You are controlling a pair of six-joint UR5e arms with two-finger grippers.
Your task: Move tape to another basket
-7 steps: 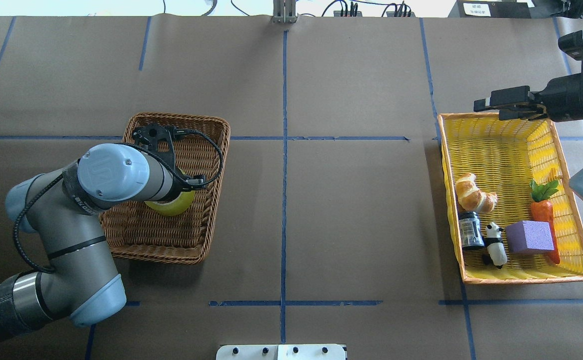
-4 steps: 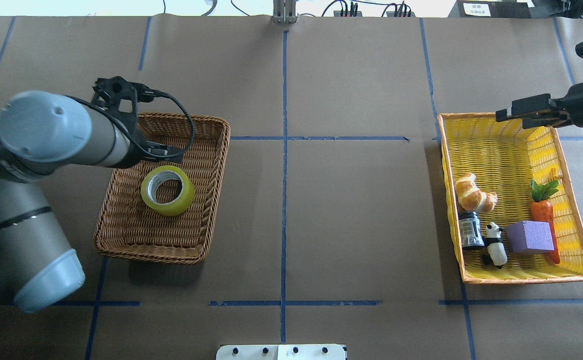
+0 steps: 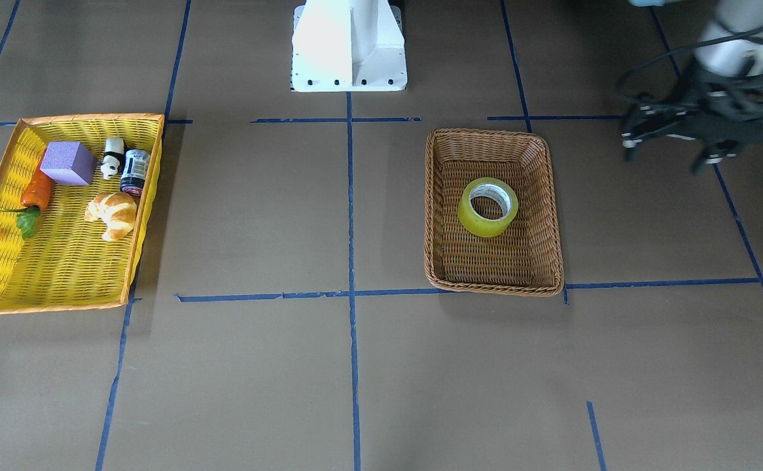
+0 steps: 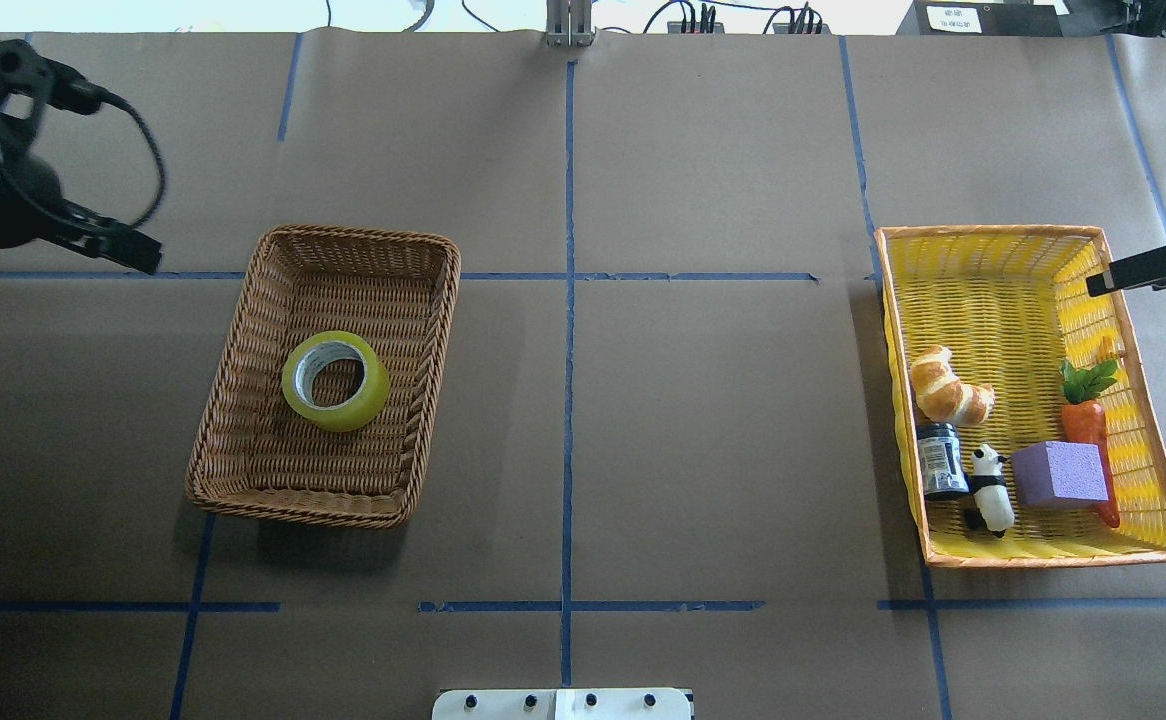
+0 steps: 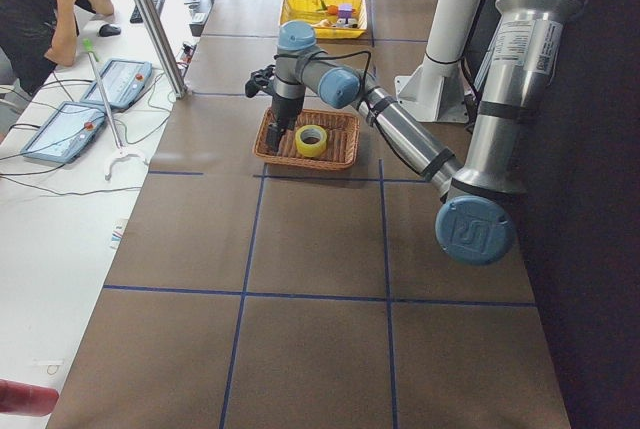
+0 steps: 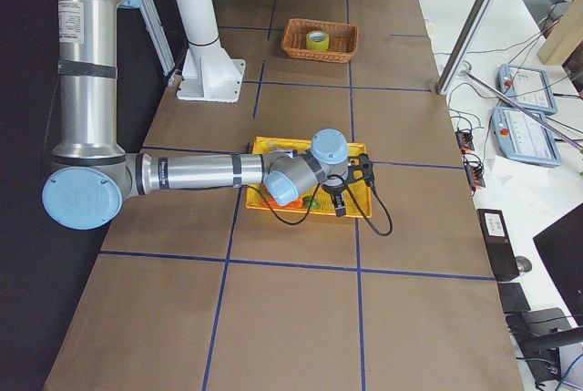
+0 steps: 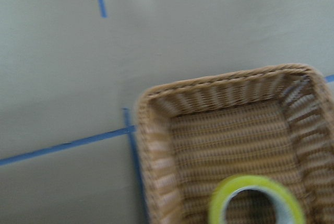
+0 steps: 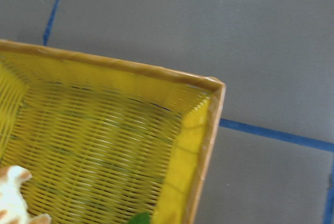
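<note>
Left gripper (image 3: 664, 161) downward, away from the basket (image 3: 486, 132), jaws apart; right gripper (image 4: 1098, 284), jaws apart too

Light: falling bright and even from overhead.
Shadow: lying softly beyond the basket (image 4: 293, 506), opposite the left claw (image 4: 138, 257).
Blur: smearing the left wrist view.

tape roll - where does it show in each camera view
Front-facing: tape right of centre, in the brown wicker basket.
Overhead: tape left of centre.
Exterior left: tape upper middle.
Exterior right: tape top middle, small.
Left wrist: tape bottom edge, cut off.
Right wrist: not in it.
Shared landmark: that basket, always around the tape.
</note>
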